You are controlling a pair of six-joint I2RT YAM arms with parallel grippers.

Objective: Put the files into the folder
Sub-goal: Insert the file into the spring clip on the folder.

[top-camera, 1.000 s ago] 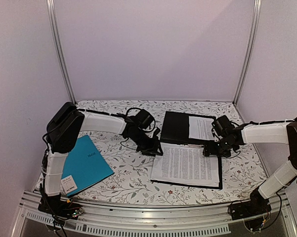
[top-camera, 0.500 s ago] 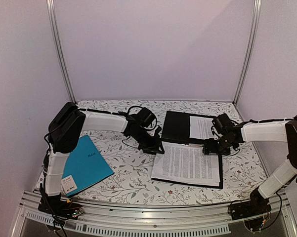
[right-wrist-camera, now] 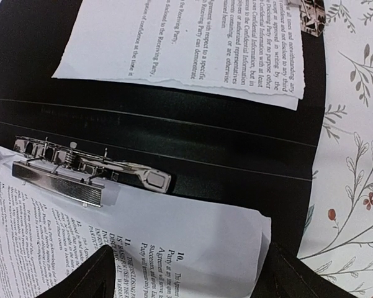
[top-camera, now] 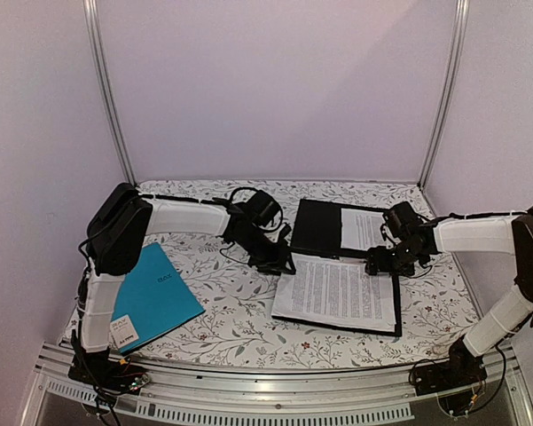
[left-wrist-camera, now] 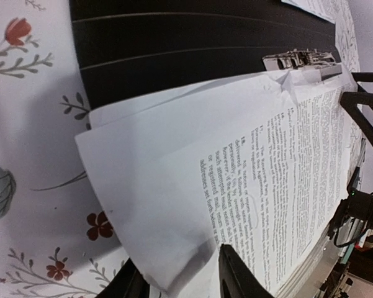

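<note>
Left gripper (top-camera: 282, 264) hovers at the far-left corner of the files (top-camera: 337, 295), jaws parted, and in its wrist view that corner lies between them unclamped. Right gripper (top-camera: 381, 264) is released too, its jaws spread wide over the far-right corner.

Just ahead of the right gripper the silver clip (right-wrist-camera: 90, 177) bites the top edge of the files, white sheets dense with black print and creased at the clip. They lie on the near half of the open black folder (top-camera: 317, 229), slightly askew, with black margin showing along their right and near edges. Beyond both grippers, on the far half, rests a loose sheet (top-camera: 362, 229) with a ragged lower edge.

Bare floral counter (top-camera: 235, 311) stretches leftward from the left gripper to a teal folder (top-camera: 155, 297). A narrower strip of counter runs outward from the right gripper to the wall. Pale lilac walls (top-camera: 275, 89) and metal posts (top-camera: 106, 89) close in the back.
</note>
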